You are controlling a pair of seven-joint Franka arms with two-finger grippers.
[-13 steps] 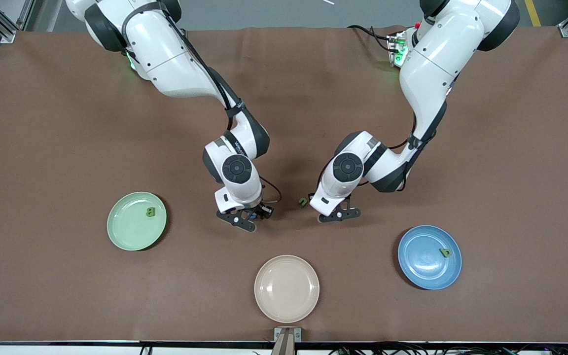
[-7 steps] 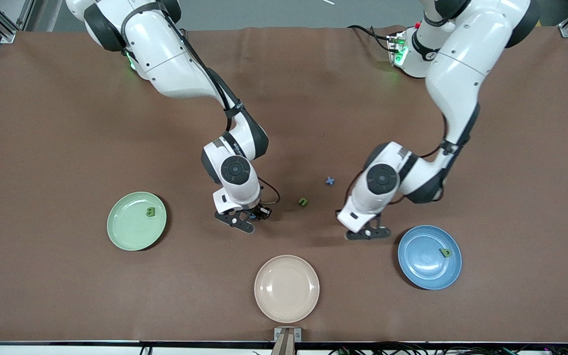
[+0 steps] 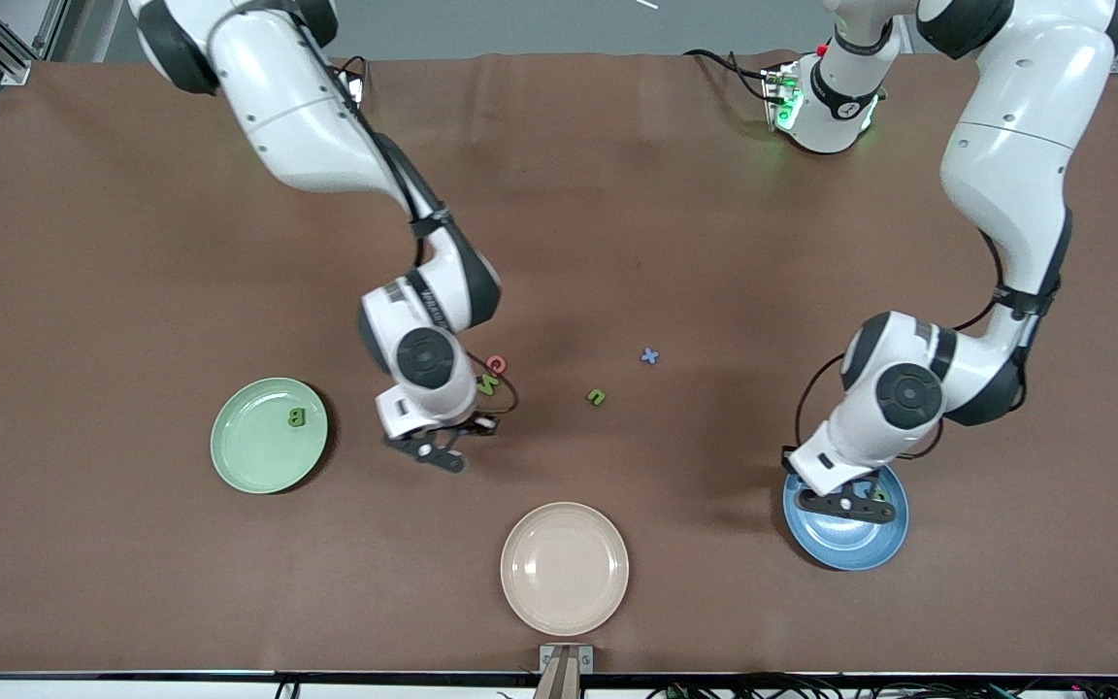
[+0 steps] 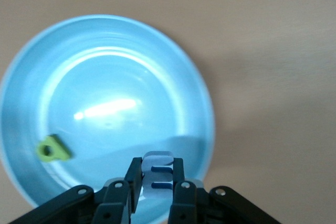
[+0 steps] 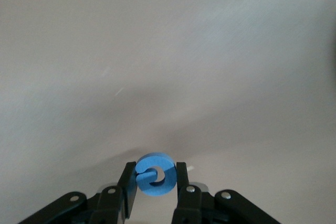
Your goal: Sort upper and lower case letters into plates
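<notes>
My left gripper (image 3: 848,503) (image 4: 157,169) hangs over the blue plate (image 3: 845,546) (image 4: 105,103), shut on a pale blue letter E (image 4: 157,176). A small green letter (image 4: 52,149) lies in that plate. My right gripper (image 3: 429,452) (image 5: 156,174) is shut on a round blue letter (image 5: 156,177), over bare table between the mint green plate (image 3: 253,456) and the loose letters. A green B (image 3: 296,417) lies in the green plate. Loose on the table are a red o (image 3: 496,364), a green letter (image 3: 488,383) touching it, a green u (image 3: 597,396) and a blue x (image 3: 650,356).
A beige plate (image 3: 565,568) with nothing in it sits near the table's front edge, between the two coloured plates. A cabled box with a green light (image 3: 780,97) stands by the left arm's base.
The left arm swung from the table's middle to over the blue plate with its letter. The right gripper shut on the blue letter and moved toward the green plate, uncovering the red and green letters.
</notes>
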